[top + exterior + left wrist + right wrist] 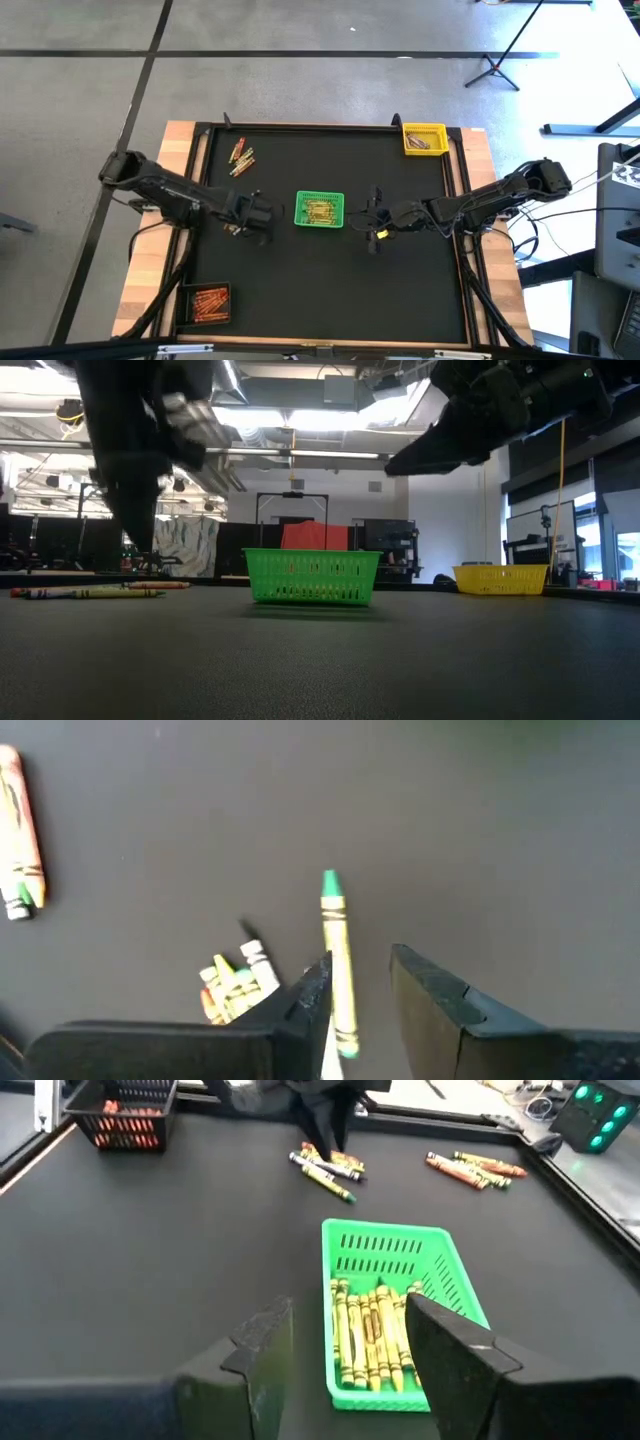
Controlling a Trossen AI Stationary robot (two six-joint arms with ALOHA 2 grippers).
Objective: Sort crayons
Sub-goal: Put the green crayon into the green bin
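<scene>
Left end effector [360, 995], spread around a green crayon [338, 955] left of centre, lines up to pinch it for the green basket [320, 210]; right end effector [345, 1355] waits spread.

Central basket [320, 210] holding crayons [372, 1335], left pincer [262, 214] and right pincer [371, 222] flanking it, loose crayons [241, 157] behind-left

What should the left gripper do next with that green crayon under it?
Probably lower and close. The left gripper is open, with the green crayon lying on the mat between its fingers, not yet gripped. The green basket sits just beside it.
</scene>
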